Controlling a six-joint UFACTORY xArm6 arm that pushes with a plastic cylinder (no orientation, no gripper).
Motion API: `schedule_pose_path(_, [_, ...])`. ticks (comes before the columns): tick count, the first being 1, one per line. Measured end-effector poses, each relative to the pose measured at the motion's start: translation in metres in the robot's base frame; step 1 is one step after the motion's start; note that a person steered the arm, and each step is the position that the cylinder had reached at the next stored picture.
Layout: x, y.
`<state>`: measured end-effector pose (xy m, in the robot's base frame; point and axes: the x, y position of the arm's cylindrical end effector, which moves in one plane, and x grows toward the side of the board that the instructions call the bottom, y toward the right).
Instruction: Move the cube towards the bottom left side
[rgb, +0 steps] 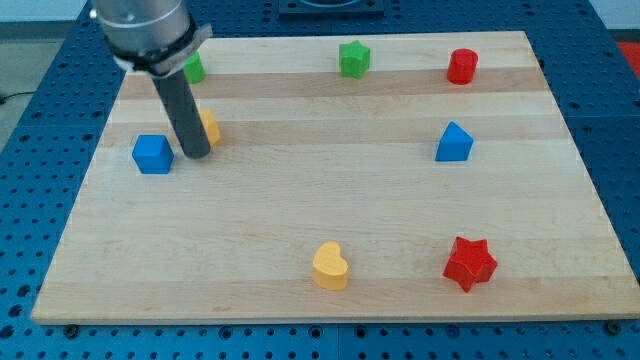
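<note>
A blue cube (152, 154) sits near the board's left edge, in the upper half. My tip (197, 155) rests on the board just right of the cube, a small gap between them. The dark rod rises from the tip toward the view's top left and partly hides a yellow block (210, 128) behind it.
A wooden board (330, 190) carries a green block (193, 68) at the top left, a green star (353, 58), a red cylinder (461, 66), a blue triangular block (453, 143), a yellow heart (330, 266) and a red star (469, 263).
</note>
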<state>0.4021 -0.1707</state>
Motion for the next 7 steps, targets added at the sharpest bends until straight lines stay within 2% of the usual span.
schedule_pose_path(1, [-0.004, -0.023])
schedule_pose_path(3, [0.015, -0.067])
schedule_pose_path(4, [0.03, -0.074])
schedule_pose_path(7, [0.025, -0.088])
